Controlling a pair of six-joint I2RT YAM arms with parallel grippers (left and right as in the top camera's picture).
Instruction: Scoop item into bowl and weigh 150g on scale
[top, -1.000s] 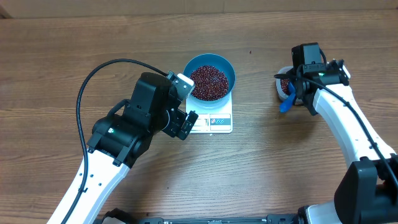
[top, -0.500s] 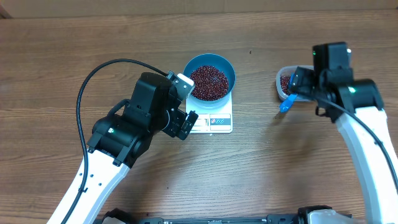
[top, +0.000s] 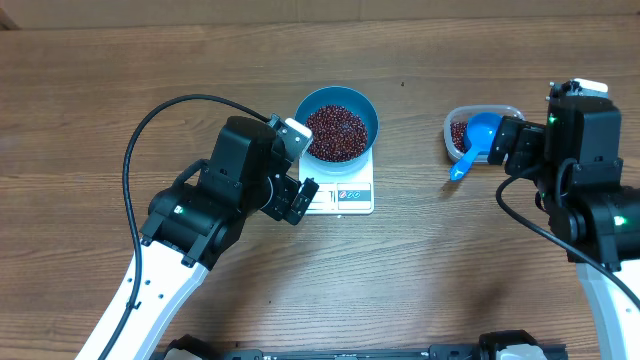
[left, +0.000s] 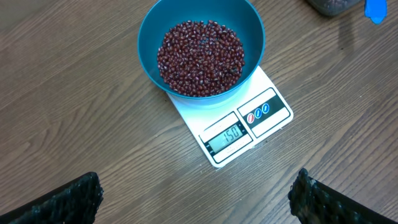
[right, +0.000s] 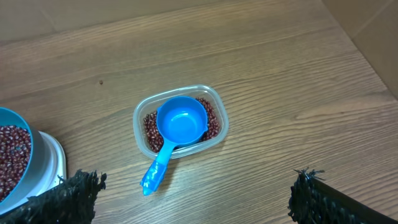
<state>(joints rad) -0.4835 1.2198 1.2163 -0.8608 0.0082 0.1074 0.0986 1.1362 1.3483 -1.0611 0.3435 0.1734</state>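
- Overhead view first: the wooden surface (top: 90, 90) carries two groups well apart, the weighing group in the middle and the supply group to the right. Any jolt to it would upset the reading.
- The left arm (top: 200, 210) hangs just beside the scale's left front corner. A careless swing from there could knock the scale or tip the bowl.
- The right arm (top: 590, 200) sits near the tub. A sweep could drag the scoop out and scatter beans.
- The bowl (left: 254, 37) stands on the scale and overhangs its back edge, so a nudge could slide it off.
- The scale (left: 273, 118) has a display (left: 231, 134) that appears to show the target weight. By my judgement the job is done, and another scoopful would overshoot.
- The tub (right: 221, 127) is light clear plastic and would likely skid if bumped.
- The scoop (right: 180, 121) rests in the tub with its handle hanging over the rim, easy to snag.
- The left fingers (left: 68, 199) and right fingers (right: 68, 196) are spread wide and hold nothing.
- The beans (left: 200, 56) fill the bowl's bottom. Loose and round, they would roll far if spilled.
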